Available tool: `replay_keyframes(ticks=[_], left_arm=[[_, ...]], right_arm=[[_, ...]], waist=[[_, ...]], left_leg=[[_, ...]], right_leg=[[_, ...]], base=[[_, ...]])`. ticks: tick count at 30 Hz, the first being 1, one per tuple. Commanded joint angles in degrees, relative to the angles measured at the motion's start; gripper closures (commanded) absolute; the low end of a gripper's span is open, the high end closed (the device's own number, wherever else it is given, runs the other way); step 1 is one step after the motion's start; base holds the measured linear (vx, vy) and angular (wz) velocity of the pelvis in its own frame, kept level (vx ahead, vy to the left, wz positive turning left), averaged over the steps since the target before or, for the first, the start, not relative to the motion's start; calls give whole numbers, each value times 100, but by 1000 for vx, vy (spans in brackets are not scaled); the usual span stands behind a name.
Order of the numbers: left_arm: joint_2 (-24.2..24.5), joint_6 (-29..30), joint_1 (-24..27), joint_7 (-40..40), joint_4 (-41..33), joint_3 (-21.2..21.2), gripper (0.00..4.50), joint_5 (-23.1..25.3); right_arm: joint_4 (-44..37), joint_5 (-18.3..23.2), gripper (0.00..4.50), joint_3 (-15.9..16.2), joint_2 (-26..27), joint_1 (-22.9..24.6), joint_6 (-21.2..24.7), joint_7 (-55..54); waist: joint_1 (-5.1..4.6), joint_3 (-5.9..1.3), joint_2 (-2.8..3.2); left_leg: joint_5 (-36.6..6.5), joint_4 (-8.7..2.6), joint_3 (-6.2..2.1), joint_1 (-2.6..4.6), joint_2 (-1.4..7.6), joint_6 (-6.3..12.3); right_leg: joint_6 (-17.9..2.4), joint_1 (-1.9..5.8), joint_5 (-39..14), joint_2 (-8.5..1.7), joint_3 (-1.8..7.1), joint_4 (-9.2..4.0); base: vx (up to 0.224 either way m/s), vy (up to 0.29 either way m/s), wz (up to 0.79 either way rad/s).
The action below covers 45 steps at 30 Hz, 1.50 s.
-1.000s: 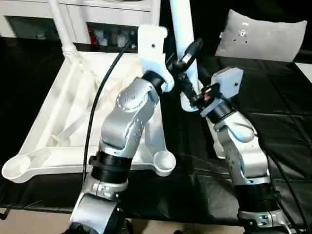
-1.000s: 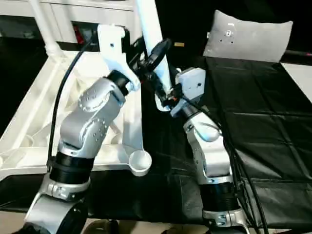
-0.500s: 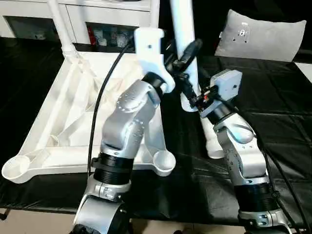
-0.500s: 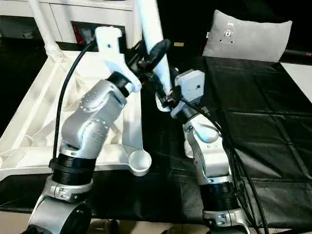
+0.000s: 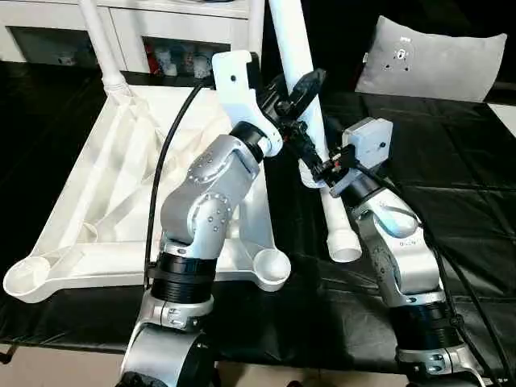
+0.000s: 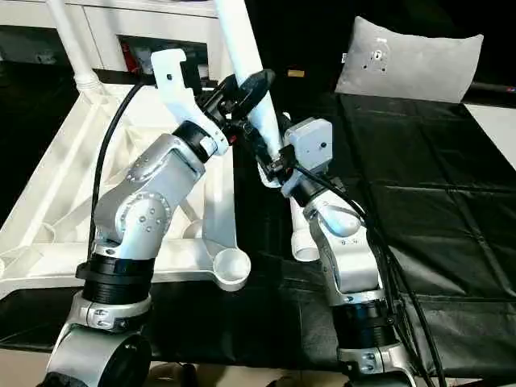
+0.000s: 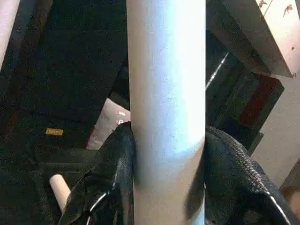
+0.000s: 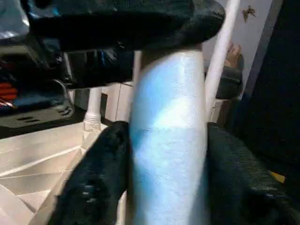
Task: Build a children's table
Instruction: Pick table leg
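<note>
Between your two grippers stands a smooth, round, tapered white plastic leg (image 5: 297,60), nearly upright and leaning slightly toward eleven o'clock. Your left gripper (image 5: 294,90) pinches it higher up; in your left wrist view the textured black fingers (image 7: 117,164) press on both sides of the tube. Your right gripper (image 5: 316,168) clamps the same leg near its lower end, its black fingers (image 8: 101,173) hugging the glossy shaft. Your left arm (image 5: 211,181) bends sharply at the elbow and reaches up toward one o'clock; your right arm (image 5: 395,242) angles up toward eleven o'clock. At nine o'clock from the held leg lies the table top (image 5: 105,185) upside down on the black cloth (image 5: 451,185), its ribbed underside showing, with round sockets at the near corners. A second leg (image 5: 339,230) lies flat on the cloth by your right forearm, hollow end toward you. Another leg (image 5: 101,44) stands in the top's far corner socket.
</note>
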Motion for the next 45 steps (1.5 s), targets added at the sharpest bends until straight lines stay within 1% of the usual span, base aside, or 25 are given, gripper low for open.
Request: replay_keyframes(ticks=[1,4,5,8,10,11,14,15,16,18,20,23,26,28,30,31,32,33,36,37,38,39,40,43,45], left_arm=[[1,-127,-146,55,2,32,265,99],[161,-165,-227,19,91,140,265,137],[316,-179,-294,-49,173,214,265,156],[534,-147,-389,-163,291,320,265,139],[667,-87,-423,-259,330,333,265,131],[779,-22,-441,-382,339,342,265,95],[855,39,-460,-466,345,391,265,21],[923,74,-467,-548,350,385,265,1],[1051,142,-478,-703,359,370,265,-37],[1168,215,-485,-874,358,347,265,-89],[1309,313,-501,-1093,349,347,265,-189],[1335,338,-507,-1134,347,353,265,-217],[1451,509,-514,-1421,248,371,265,-396],[1491,609,-519,-1555,186,400,265,-518],[1527,790,-556,-1768,78,498,265,-826],[1522,845,-569,-1816,46,535,265,-939],[1518,890,-580,-1855,21,564,265,-1030],[1517,971,-597,-1934,-25,608,265,-1184],[1508,1235,-654,-2145,-153,731,265,-1624],[1511,1326,-671,-2228,-199,768,265,-1765],[1523,1393,-685,-2296,-227,787,265,-1860],[1549,1463,-692,-2377,-257,790,265,-1943],[1582,1531,-703,-2466,-283,787,265,-2028],[1702,1609,-707,-2691,-340,680,265,-2046],[1892,1451,-681,-2920,-368,364,265,-1707]], right_arm=[[-151,180,158,-16,-54,-52,101,107],[-304,373,145,-5,-113,-25,319,302],[-479,664,127,-46,-135,43,576,461],[-692,1015,100,-115,-241,146,894,694],[-745,1147,83,-268,-261,163,1048,609],[-819,1337,71,-389,-324,180,1210,638],[-833,1495,51,-584,-324,156,1412,470],[-875,1694,29,-684,-375,143,1659,477],[-923,2032,29,-872,-461,103,2064,472],[-900,2279,15,-1059,-532,28,2265,463],[-798,2573,2,-1325,-639,-119,2557,393],[-777,2614,0,-1373,-665,-151,2612,387],[-738,2937,0,-1518,-821,-263,2977,476],[-734,3071,0,-1560,-913,-309,3122,564],[-767,3357,0,-1542,-1177,-359,3507,897],[-799,3410,0,-1514,-1256,-350,3585,1030],[-825,3454,0,-1491,-1320,-342,3648,1137],[-874,3535,0,-1453,-1429,-329,3751,1318],[-956,3909,0,-1472,-1630,-374,4065,1710],[-978,4039,0,-1486,-1692,-394,4173,1827],[-985,4125,0,-1493,-1739,-413,4247,1890],[-991,4184,0,-1488,-1775,-435,4301,1948],[-1002,4261,0,-1479,-1826,-462,4374,2029],[-1053,4370,0,-1421,-1936,-496,4503,2222],[-1143,4202,0,-1165,-2133,-479,4500,2541]], waist=[[3,-435,-11],[10,-436,-7],[9,-436,-6],[23,-445,14],[19,-447,16],[27,-436,21],[54,-439,27],[56,-439,26],[66,-440,38],[86,-443,35],[87,-444,34],[91,-449,34],[94,-469,35],[110,-464,38],[133,-474,20],[147,-474,21],[158,-478,3],[166,-476,12],[187,-479,7],[180,-493,-18],[201,-488,-8],[202,-496,-30],[207,-495,-19],[229,-488,-8],[245,-491,-12]], left_leg=[[-778,-375,-146,165,393,274],[-788,-376,-149,173,392,298],[-774,-372,-150,169,390,294],[-735,-377,-166,188,390,312],[-683,-371,-158,182,393,296],[-689,-374,-153,184,384,279],[-708,-380,-148,195,393,230],[-711,-383,-148,198,395,213],[-731,-383,-146,204,388,189],[-718,-384,-149,211,383,183],[-723,-388,-141,202,373,105],[-654,-381,-135,194,372,64],[-605,-374,-136,195,372,86],[-582,-368,-128,202,363,82],[-591,-361,-119,208,364,84],[-561,-359,-125,203,370,87],[-512,-348,-114,188,359,101],[-496,-344,-114,183,370,130],[-479,-335,-113,184,370,170],[-493,-329,-105,198,361,176],[-451,-325,-109,190,367,203],[-430,-320,-102,190,367,212],[-419,-321,-107,190,371,212],[-472,-323,-103,201,373,193],[-511,-333,-109,201,378,132]], right_leg=[[-1287,244,274,-459,206,-385],[-1271,246,263,-456,207,-385],[-1268,247,282,-459,206,-386],[-1239,255,384,-449,200,-367],[-1308,241,460,-458,197,-354],[-1338,236,419,-456,197,-361],[-1381,225,342,-462,197,-361],[-1384,224,318,-463,196,-360],[-1390,227,295,-458,196,-363],[-1363,230,256,-459,197,-363],[-1359,229,207,-458,191,-361],[-1369,233,260,-465,190,-355],[-1388,245,314,-472,186,-348],[-1434,243,327,-472,183,-347],[-1465,254,303,-464,181,-339],[-1477,262,318,-475,179,-335],[-1504,273,369,-474,178,-329],[-1515,259,377,-483,184,-330],[-1546,262,323,-485,180,-332],[-1583,273,312,-475,174,-323],[-1609,271,294,-485,175,-327],[-1607,266,288,-477,171,-328],[-1603,264,275,-479,168,-316],[-1544,248,95,-477,172,-337],[-1448,252,-38,-481,174,-346]], base=[[0,0,0],[0,0,0],[0,0,0],[0,0,0],[0,0,0],[0,0,0],[0,0,0],[0,0,0],[0,0,0],[0,0,0],[0,0,0],[0,0,0],[0,0,0],[0,0,0],[0,0,0],[0,0,0],[0,0,0],[0,0,0],[0,0,0],[0,0,0],[0,0,0],[0,0,0],[0,0,0],[0,0,0],[0,0,0]])
